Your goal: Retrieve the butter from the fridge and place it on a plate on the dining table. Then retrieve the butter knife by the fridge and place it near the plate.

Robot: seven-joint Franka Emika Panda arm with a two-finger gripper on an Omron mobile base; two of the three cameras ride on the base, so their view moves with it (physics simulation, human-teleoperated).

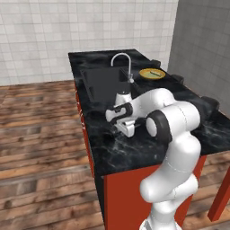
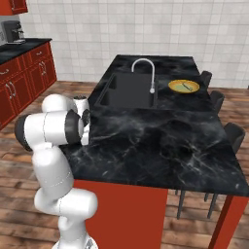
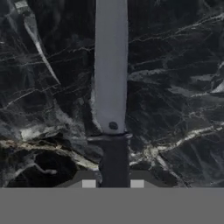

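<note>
In the hand view, my gripper [image 3: 113, 183] is shut on the dark handle of the butter knife [image 3: 110, 65]. Its grey blade points away from the hand, over the black marble of the dining table [image 3: 175, 87]. From the left base view, the gripper [image 1: 127, 129] hangs low over the table [image 1: 134, 152] near its left edge, in front of the sink. The plate [image 1: 152, 73] [image 2: 184, 86] sits far off at the back right of the table, and the small pale butter [image 2: 186, 87] lies on it. The fridge is out of view.
A sunken sink [image 1: 105, 83] with a curved steel tap [image 1: 123, 60] lies between the gripper and the plate. Dark chairs [image 2: 233, 133] stand along the table's right side. Red wall cabinets [image 2: 22, 73] stand at the far left. Wooden floor surrounds the island.
</note>
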